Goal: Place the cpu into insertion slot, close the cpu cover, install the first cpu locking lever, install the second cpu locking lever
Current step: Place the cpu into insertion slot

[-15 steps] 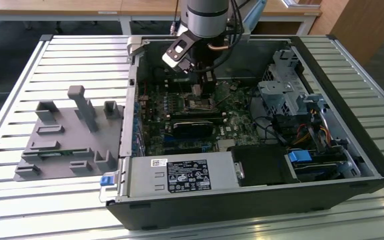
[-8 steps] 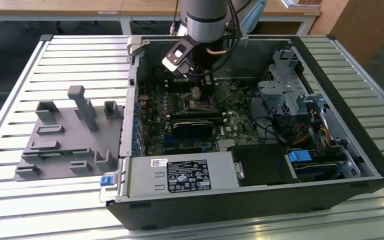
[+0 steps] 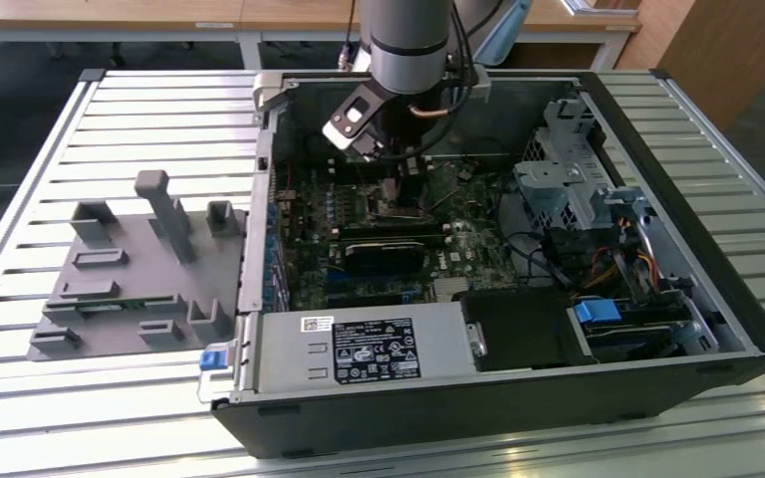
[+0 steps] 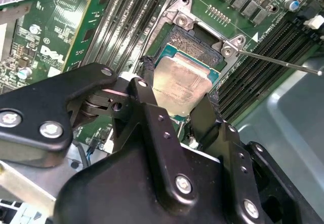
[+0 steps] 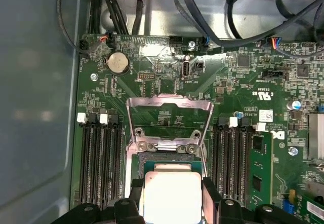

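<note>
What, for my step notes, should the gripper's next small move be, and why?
Probably ease straight down a little. The black gripper clasps the pale silvery square cpu by two opposite edges over the black-rimmed square insertion slot, whose dark centre shows past one edge; whether it is seated, I cannot tell. The silvery metal frame cpu cover stands open and the thin metal lever swung aside.

Exterior view: even daylight, bright. Slatted table (image 3: 37,398) glares white along near edge, on exterior view's left, duller on the right. Computer case (image 3: 701,329) interior dimmer; motherboard (image 3: 396,239) in shade beneath arm (image 3: 409,40). Soft highlight runs down arm's grey shell.

First wrist view: cpu (image 5: 172,196) face washed out to near white. cpu cover (image 5: 169,102) rim glints. Hazy, soft reflections on case wall.

Second wrist view: black gripper (image 4: 179,82) dark, little detail, nearest parts soft. Motherboard beyond in focus.
</note>
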Controlling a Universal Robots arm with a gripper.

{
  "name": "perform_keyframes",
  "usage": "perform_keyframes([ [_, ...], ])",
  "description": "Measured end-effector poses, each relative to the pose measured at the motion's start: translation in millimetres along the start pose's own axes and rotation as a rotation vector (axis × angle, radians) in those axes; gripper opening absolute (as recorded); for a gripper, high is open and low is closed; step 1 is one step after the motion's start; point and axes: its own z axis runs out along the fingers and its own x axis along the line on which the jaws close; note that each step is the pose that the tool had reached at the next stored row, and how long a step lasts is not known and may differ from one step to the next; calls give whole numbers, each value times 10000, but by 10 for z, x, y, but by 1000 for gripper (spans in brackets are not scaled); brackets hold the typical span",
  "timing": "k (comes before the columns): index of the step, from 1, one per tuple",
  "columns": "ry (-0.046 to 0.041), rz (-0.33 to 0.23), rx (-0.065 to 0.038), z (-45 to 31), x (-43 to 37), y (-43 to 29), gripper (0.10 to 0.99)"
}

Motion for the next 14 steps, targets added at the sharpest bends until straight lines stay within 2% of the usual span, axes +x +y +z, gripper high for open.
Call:
perform_keyframes([
  [8, -5, 95, -2, 47, 17, -11, 537],
  [14, -9, 133, -3, 122, 33, -21, 537],
])
